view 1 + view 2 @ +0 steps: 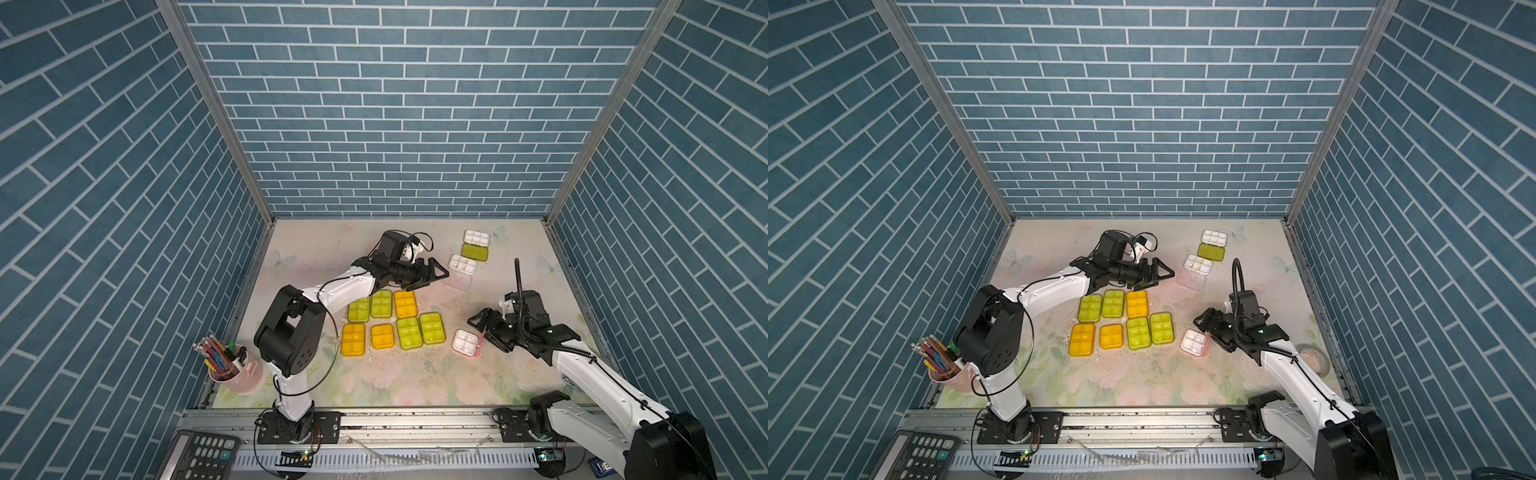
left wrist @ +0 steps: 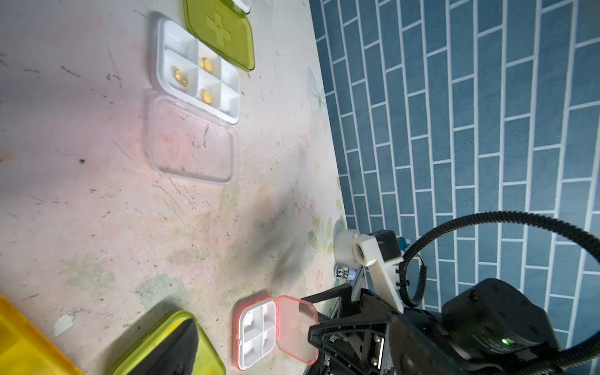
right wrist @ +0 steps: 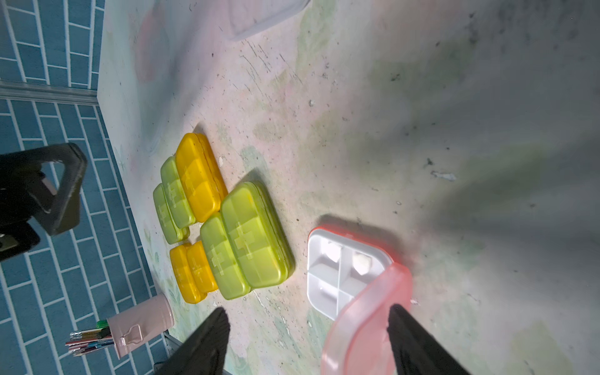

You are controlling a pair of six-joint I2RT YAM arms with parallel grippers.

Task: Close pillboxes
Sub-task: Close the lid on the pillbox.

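A pink-lidded pillbox [image 1: 463, 341] [image 1: 1192, 341] [image 3: 337, 266] lies open at the right. Its pink lid [image 3: 363, 324] [image 2: 295, 328] stands half raised. My right gripper [image 1: 482, 330] [image 3: 308, 337] is open around that lid, and one finger [image 3: 412, 341] touches its outer face. Several green and yellow pillboxes [image 1: 390, 320] [image 3: 227, 227] lie shut mid-table. Two more lie open at the back right, one with a green lid [image 1: 474, 252] [image 2: 220, 32] and one with a clear lid [image 1: 459, 281] [image 2: 191, 146]. My left gripper [image 1: 432, 275] [image 1: 1156, 274] hangs open and empty left of the clear lid.
A pink cup of pencils [image 1: 237, 370] stands at the front left corner, with a calculator [image 1: 199, 453] below the front rail [image 1: 415, 419]. Blue brick walls close in three sides. A pale round object [image 1: 1314, 357] sits by the right wall behind my right arm.
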